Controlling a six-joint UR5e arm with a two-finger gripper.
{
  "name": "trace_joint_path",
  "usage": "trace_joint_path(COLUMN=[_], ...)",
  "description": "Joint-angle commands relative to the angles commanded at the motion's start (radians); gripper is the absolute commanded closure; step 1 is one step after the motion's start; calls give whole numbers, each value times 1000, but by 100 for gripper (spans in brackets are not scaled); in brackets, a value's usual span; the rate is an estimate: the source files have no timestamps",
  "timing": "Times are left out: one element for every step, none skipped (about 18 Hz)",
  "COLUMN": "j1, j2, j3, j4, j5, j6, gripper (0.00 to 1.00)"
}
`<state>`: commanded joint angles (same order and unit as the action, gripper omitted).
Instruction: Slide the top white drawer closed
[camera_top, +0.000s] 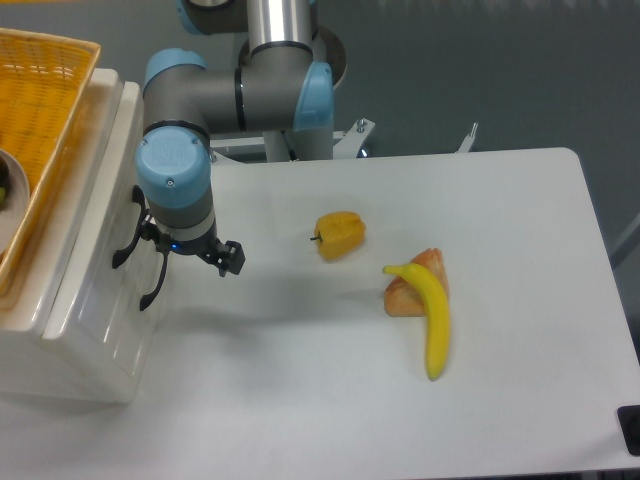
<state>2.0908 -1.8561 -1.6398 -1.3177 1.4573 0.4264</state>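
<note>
The top white drawer (98, 215) sticks out a little from the cream cabinet at the left, and its curved black handle (124, 243) shows on the front panel. My gripper (168, 243) hangs under the blue-capped wrist (173, 172), right against that front panel beside the handle. Its fingers show below the wrist, wide open. Below is the lower drawer's black handle (153, 281).
A yellow woven basket (40, 110) rests on top of the cabinet. On the white table (300, 380) lie a yellow pepper (340, 234), a banana (430, 315) and an orange-pink piece (408, 292) under it. The arm's base stands at the back.
</note>
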Motion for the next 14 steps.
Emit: trace_joint_path(j1=[0,0,0,0,0,5,12,24,43,54,64,84,103,115], j2=[0,0,-2,-2,-3,-5,-3,-3,-2,-2,-3,-3,0,0], j3=[0,0,-2,-2,-2,0,2,0,3,3,6,8,12,20], j4=[0,0,0,0,0,3,3,5,5,5,6,5,5,5], j5=[0,2,2,2,2,6,17,23,21,23,23,21,21,21], j6=[0,0,0,2,3,6,12,20,35,60,89,115,129,136], gripper=[0,0,0,0,0,0,0,0,0,0,0,0,0,0])
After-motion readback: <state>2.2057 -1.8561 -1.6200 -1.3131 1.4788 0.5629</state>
